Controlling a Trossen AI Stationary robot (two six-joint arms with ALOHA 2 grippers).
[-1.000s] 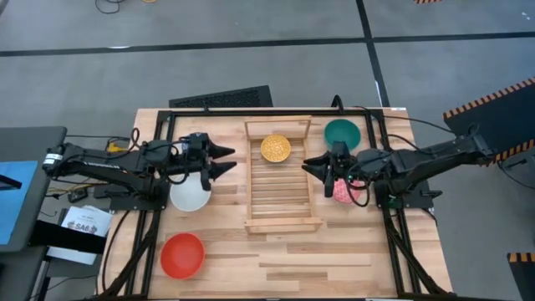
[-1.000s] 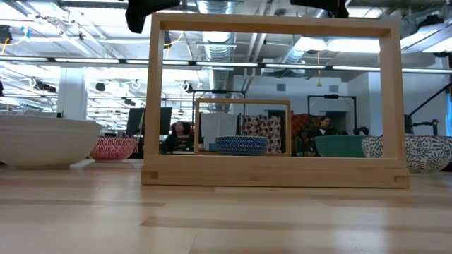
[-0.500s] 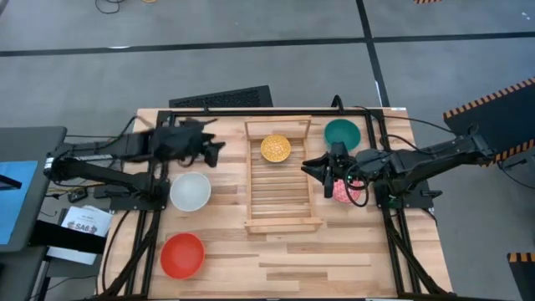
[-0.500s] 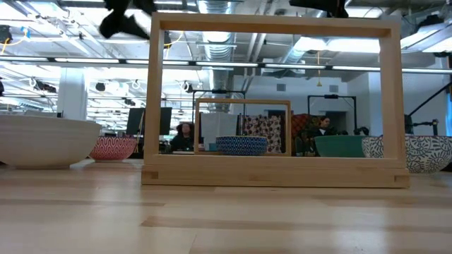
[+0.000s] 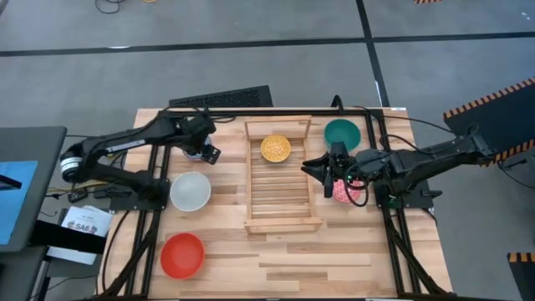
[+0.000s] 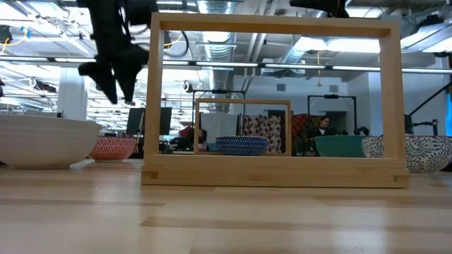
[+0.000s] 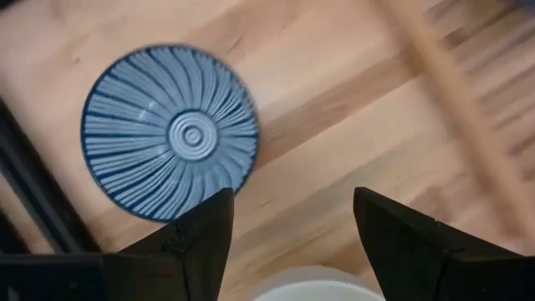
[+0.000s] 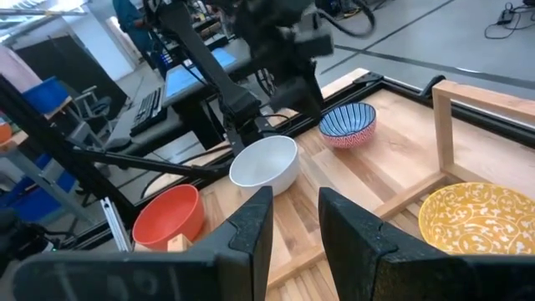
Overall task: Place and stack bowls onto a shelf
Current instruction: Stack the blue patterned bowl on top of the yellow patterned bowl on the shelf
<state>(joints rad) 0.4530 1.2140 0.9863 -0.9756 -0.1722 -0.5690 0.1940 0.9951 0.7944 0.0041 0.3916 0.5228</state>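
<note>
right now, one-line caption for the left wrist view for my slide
Left gripper, jaws open, above the blue-patterned bowl on the wooden table, white bowl rim just below.

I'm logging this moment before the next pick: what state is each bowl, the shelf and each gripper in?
Yellow bowl: upright on the shelf.
Shelf: flat on the table, holding only that bowl.
Blue bowl: upright on the table, below the left gripper.
White bowl: upright, on the table.
Red bowl: upright, on the table.
Teal bowl: on the table.
Pink bowl: under the right arm.
Left gripper: open, empty.
Right gripper: open, empty.

One bowl sits on the shelf's far end.
</note>
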